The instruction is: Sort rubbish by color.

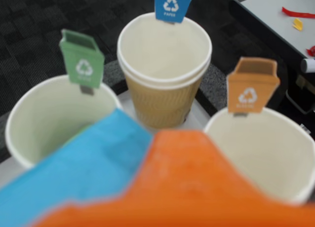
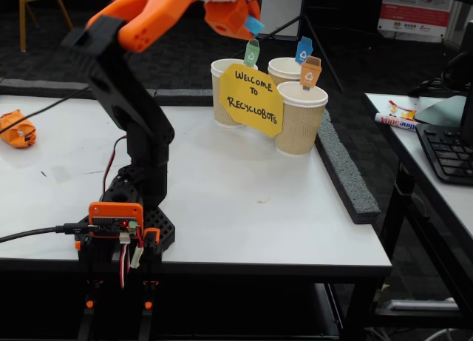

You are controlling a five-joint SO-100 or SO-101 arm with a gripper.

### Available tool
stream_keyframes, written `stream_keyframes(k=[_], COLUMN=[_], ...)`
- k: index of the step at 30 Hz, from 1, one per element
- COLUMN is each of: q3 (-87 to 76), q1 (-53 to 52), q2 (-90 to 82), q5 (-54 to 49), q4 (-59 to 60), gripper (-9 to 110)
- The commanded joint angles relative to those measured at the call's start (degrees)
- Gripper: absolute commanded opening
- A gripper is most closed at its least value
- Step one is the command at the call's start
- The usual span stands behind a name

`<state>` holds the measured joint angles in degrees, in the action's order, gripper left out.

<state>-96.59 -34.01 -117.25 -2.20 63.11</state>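
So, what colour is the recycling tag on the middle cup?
Blue. The tag on the middle cup shows best in the wrist view.

We see three paper cups [image 2: 284, 100] at the far side of the white table [image 2: 244, 200]. Each one carries a small recycling tag: green [image 1: 82, 59] on the left, blue [image 1: 172, 5] in the middle, orange [image 1: 251, 86] on the right. A yellow welcome sign [image 2: 252, 99] leans before them. To the right, a keyboard [image 2: 447, 152] lies on another desk.
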Motion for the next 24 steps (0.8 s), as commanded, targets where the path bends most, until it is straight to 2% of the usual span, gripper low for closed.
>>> stream_keyframes(k=[1,15,24], q3=[15.64,43.15,55.9], q1=[-1.41,-1.41,-1.67], q2=[6.94,34.19,45.18], q5=[-1.14,-1.14,-1.14], q4=[-2.02,-3.34,-4.48], gripper=[0,0,0])
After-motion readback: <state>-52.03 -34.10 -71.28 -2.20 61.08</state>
